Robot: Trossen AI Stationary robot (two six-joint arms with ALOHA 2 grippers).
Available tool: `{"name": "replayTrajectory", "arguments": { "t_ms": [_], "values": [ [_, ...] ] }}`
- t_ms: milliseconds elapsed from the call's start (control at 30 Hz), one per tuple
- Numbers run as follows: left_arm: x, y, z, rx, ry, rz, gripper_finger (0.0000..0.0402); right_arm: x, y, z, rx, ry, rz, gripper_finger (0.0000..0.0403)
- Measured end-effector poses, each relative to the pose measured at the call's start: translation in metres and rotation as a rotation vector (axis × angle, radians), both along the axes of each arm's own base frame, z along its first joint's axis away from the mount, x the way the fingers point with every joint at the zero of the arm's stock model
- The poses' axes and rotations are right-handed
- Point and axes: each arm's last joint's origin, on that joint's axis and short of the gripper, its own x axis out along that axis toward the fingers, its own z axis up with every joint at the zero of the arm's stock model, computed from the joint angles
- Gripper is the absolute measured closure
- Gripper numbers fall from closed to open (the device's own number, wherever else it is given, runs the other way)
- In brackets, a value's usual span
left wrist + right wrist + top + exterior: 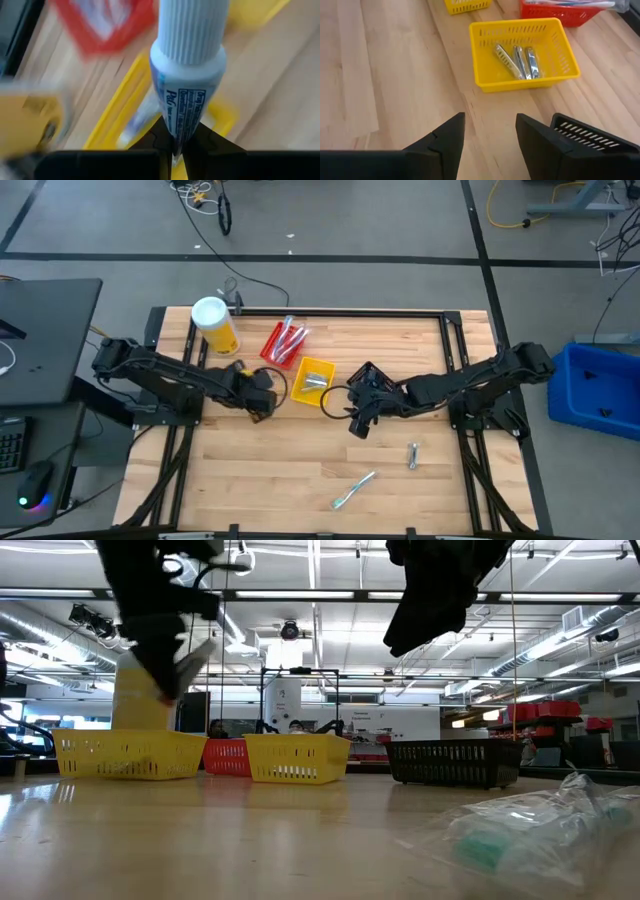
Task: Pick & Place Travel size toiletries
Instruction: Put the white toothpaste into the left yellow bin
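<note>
I had the left gripper (176, 150) pinched shut on a white toothpaste tube (189, 75), held above a yellow bin (112, 117) just beside the red bin (284, 343). My right gripper (490, 131) hung open and empty near the middle yellow bin (522, 50).

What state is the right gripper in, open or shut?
Open. In its wrist view the right gripper shows a clear gap between its fingers, with bare table visible and nothing held.
</note>
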Motion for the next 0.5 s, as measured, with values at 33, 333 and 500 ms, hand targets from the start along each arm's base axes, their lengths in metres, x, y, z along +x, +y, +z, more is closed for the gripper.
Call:
{"name": "replayTrajectory", "arguments": {
  "t_ms": [33, 333, 500],
  "values": [
    [-0.005, 0.003, -0.001, -0.009, 0.052, 0.014, 0.0373, 0.0, 0.0, 0.0, 0.001, -0.001, 0.001, 0.022],
    [-0.02, 0.017, -0.018, -0.031, 0.233, 0.052, 0.0368, -0.001, 0.009, -0.001, 0.077, 0.013, 0.067, 0.0231],
    [-0.029, 0.019, -0.034, -0.088, 0.293, 0.052, 0.0367, -0.003, 0.015, -0.004, 0.117, 0.019, 0.115, 0.0233]
  ]
}}
